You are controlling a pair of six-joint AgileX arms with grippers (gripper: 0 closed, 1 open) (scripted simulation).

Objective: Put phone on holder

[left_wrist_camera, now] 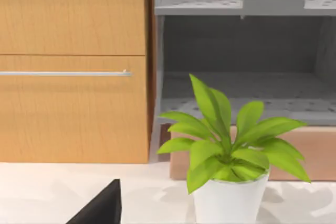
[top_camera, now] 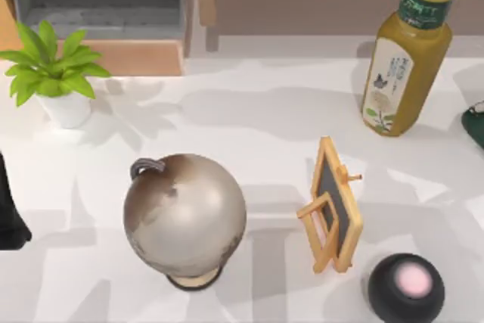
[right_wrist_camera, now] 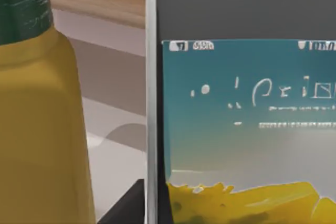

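While the phone [right_wrist_camera: 241,108] fills the right wrist view close beside the bottle [right_wrist_camera: 37,119], the right hand's grip cannot be told; holder [top_camera: 333,206] stands well below the bottle.

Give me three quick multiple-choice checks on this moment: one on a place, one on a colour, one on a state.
1. The holder stands:
A. at the table's left edge
B. right of the globe
C. on the shelf

2. The round black speaker has a top patch that is:
A. blue
B. green
C. pink

3. The holder's ledge is:
A. bare
B. loaded
C. broken off

Key:
1 B, the top view shows it to the globe's right.
2 C, the patch is pale pink.
3 A, nothing rests on it, and the phone is close before the right wrist camera.
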